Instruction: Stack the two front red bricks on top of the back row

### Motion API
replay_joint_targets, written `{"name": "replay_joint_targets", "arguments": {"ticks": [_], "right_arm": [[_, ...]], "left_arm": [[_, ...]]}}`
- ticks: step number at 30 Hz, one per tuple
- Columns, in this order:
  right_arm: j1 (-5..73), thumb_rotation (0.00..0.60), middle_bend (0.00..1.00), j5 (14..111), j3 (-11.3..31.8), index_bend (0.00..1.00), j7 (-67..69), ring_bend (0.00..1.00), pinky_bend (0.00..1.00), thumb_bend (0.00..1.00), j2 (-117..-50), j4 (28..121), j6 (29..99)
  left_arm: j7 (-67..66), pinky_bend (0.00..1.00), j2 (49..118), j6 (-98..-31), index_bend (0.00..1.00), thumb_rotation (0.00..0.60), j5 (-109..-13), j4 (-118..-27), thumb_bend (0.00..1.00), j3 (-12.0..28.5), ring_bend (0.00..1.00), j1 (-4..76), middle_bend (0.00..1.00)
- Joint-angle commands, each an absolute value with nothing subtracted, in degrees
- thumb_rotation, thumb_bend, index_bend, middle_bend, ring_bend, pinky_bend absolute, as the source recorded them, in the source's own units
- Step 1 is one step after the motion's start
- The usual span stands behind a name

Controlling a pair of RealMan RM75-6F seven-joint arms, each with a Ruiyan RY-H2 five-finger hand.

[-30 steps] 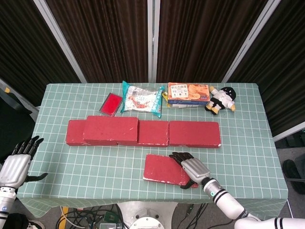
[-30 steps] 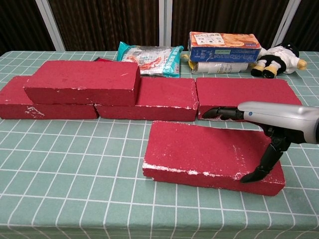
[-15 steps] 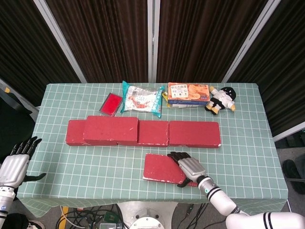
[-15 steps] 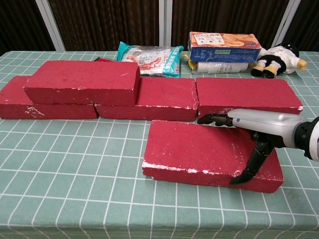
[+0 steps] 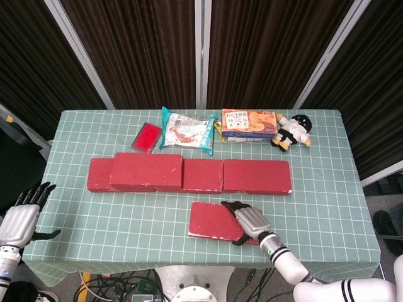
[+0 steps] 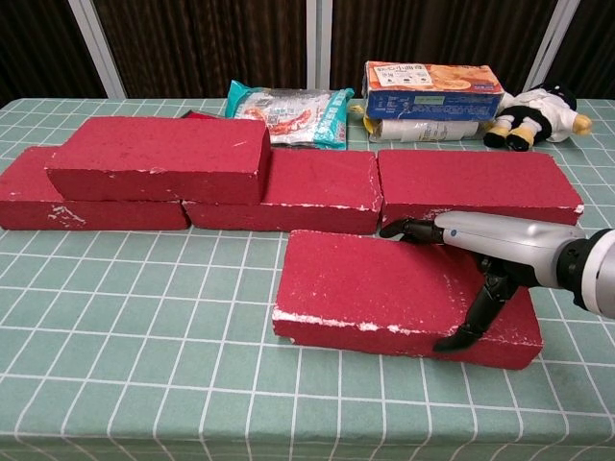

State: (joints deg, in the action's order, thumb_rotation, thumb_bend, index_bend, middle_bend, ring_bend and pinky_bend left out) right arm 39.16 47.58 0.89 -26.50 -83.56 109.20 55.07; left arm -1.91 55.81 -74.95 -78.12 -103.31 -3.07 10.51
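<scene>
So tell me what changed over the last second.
The right hand slid leftward along the front brick, keeping its grip, and the brick shifted slightly left with it. The stacked brick, back row and left hand stayed put.

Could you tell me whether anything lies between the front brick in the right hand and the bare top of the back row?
Nothing visible does. The right hand grips the front brick at its right end, and only bare tablecloth separates it from the back row. The middle and right tops are free; a stacked brick covers the left part.
</scene>
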Motion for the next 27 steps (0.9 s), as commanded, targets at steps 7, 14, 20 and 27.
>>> {"name": "replay_joint_targets", "arguments": {"ticks": [7, 14, 20, 27], "right_arm": [[38.1, 0.600, 0.21, 54.8, 0.5, 0.00, -26.6, 0.13, 0.24, 0.13, -80.6, 112.5, 58.8], [40.6, 0.600, 0.20, 60.8, 5.0, 0.00, -21.0, 0.13, 0.24, 0.13, -70.3, 114.4, 54.7], [44.9, 0.600, 0.21, 60.6, 9.1, 0.00, -13.5, 0.13, 0.24, 0.12, -64.3, 107.8, 45.3], [49.4, 0.600, 0.21, 59.7, 12.8, 0.00, -4.3, 0.13, 0.24, 0.11, -65.3, 97.7, 36.1]], "left_arm": [[-2.3, 0.00, 55.5, -74.7, 0.00, 0.600, -78.6, -103.9, 0.01, -2.7, 0.00, 10.2, 0.00], [-2.1, 0.00, 55.7, -75.2, 0.00, 0.600, -79.3, -103.9, 0.01, -2.1, 0.00, 9.9, 0.00], [-1.2, 0.00, 56.1, -74.3, 0.00, 0.600, -79.5, -103.5, 0.01, -1.7, 0.00, 10.2, 0.00], [-0.8, 0.00, 55.9, -73.1, 0.00, 0.600, -79.0, -103.7, 0.01, -1.2, 0.00, 10.6, 0.00]]}}
